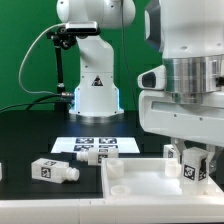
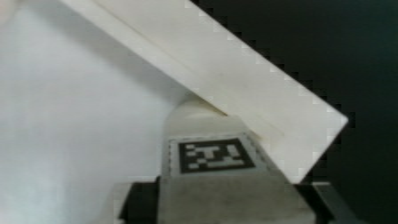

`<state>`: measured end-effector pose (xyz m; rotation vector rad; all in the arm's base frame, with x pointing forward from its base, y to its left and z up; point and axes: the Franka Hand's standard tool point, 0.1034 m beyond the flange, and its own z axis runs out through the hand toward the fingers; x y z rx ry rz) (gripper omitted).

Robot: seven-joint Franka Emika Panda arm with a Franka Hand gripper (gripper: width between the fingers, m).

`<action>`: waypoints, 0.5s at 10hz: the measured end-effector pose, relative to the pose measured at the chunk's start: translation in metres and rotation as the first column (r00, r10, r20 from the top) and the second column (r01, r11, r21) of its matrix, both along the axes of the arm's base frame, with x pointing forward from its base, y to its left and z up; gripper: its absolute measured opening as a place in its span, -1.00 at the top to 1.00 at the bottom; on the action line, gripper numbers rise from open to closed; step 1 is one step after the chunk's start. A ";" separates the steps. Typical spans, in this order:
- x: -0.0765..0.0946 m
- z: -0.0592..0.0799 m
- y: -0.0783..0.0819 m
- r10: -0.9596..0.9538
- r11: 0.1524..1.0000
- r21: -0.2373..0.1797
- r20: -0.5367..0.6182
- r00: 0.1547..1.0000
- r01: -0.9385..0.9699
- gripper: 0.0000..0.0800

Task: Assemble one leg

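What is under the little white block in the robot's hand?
Under the small white tagged leg held in the hand lies the large flat white rimmed panel. The leg's lower end, and whether it touches, is hidden.

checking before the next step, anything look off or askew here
Nothing stands out. The gripper holds a leg upright at the white panel. Two spare legs lie on their sides on the table by the marker board, undamaged.
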<state>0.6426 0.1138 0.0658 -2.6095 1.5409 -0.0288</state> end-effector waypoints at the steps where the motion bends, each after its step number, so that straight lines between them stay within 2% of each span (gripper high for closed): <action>1: -0.001 0.000 0.002 -0.191 0.982 0.007 0.027 0.981 0.190 0.27; 2: -0.002 0.001 0.002 -0.309 0.951 0.015 0.053 0.950 0.309 0.27; 4: -0.003 0.001 0.002 -0.378 0.926 0.033 0.061 0.924 0.377 0.27; 5: -0.004 0.000 0.002 -0.341 0.940 0.027 0.066 0.938 0.340 0.07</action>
